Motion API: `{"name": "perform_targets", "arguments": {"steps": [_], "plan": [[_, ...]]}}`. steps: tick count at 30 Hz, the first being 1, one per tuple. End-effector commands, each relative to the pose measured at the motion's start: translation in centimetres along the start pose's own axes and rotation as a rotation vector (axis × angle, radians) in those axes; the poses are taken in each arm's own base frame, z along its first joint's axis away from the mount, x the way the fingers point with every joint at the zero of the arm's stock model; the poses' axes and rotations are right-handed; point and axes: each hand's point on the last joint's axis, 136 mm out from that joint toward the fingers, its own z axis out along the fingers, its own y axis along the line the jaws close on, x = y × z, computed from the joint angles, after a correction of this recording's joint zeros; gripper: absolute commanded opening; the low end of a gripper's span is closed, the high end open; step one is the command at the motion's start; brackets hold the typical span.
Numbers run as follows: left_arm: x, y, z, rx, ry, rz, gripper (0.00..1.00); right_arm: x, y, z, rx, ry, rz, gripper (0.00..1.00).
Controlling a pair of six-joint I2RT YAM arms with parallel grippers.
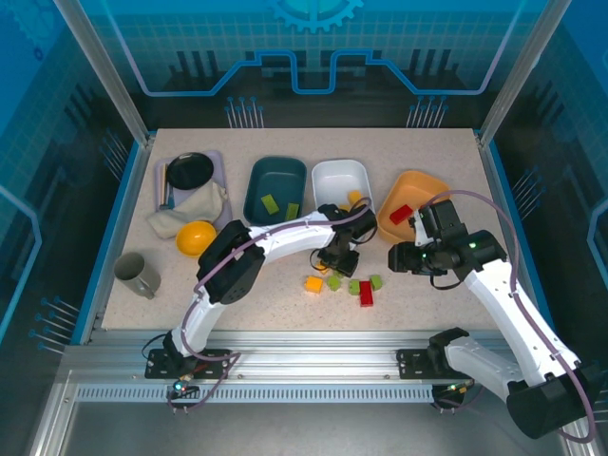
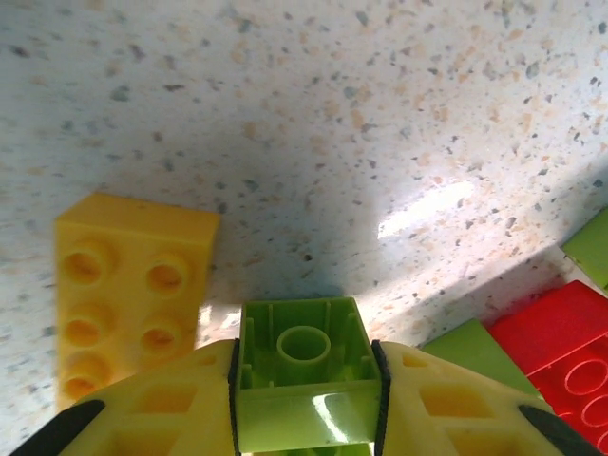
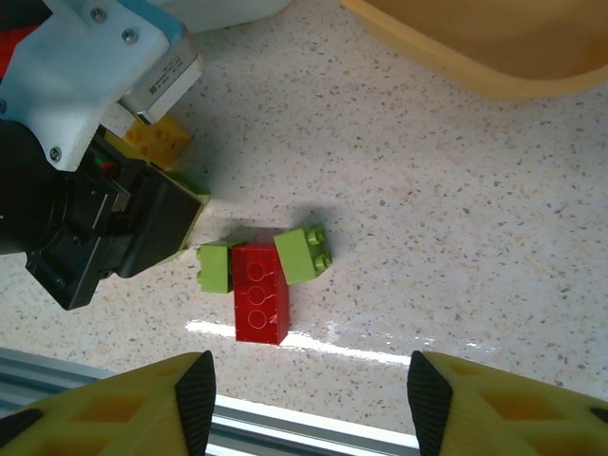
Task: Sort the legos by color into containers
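My left gripper (image 2: 304, 404) is shut on a lime green lego (image 2: 304, 347), low over the table beside a yellow lego (image 2: 128, 294). A red lego (image 2: 570, 347) lies to its right. From above, the left gripper (image 1: 336, 266) stands over the loose pile: a yellow (image 1: 313, 284), lime green (image 1: 354, 286) and red lego (image 1: 366, 294). The teal tray (image 1: 255, 185) holds two green legos, the white tray (image 1: 342, 165) two yellow ones, the orange tray (image 1: 423, 178) a red one. My right gripper (image 3: 309, 399) hangs open above the table, right of the red lego (image 3: 261, 293).
At the back left sit a lavender tray with a black bowl (image 1: 190, 171), a crumpled cloth (image 1: 190, 214), a yellow round object (image 1: 196, 237) and a grey cup (image 1: 138, 274). The metal rail at the table's front edge (image 3: 285, 432) runs just below the right gripper.
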Motion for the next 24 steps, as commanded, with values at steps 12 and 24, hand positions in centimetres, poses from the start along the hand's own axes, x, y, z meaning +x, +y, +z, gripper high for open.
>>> {"name": "perform_targets", "arguments": {"steps": [12,24], "plan": [[-7.2,17.9,-9.7,0.055,-0.301,-0.632,0.3,-5.5,14.2,1.0,-0.416,-0.145,-0.415,0.6],[-13.6,26.4,-4.2,0.047,-0.248,-0.795,0.36,-8.5,16.9,7.1,-0.278,-0.007,-0.482,0.61]]}}
